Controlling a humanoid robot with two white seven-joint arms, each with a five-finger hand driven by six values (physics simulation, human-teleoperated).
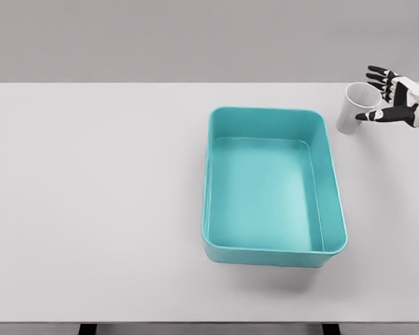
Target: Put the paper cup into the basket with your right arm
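the cup [357,108] stands on the tabletop [91,202] in the upper right of the frame, white, slightly tilted with its mouth up and leaning right. it sits just beyond the basket's upper right corner, apart from the rim. the basket [274,255] is a teal rectangular tub right of centre, nothing in it. the right hand [394,98] comes in from the right edge at the upper right, its dark fingers [378,73] spread and uncurled, thumb reaching toward the cup's lower side. the fingers lie right beside the cup's rim; whether they touch it cannot be told. the hand is open and grips nothing. the left arm is out of view.
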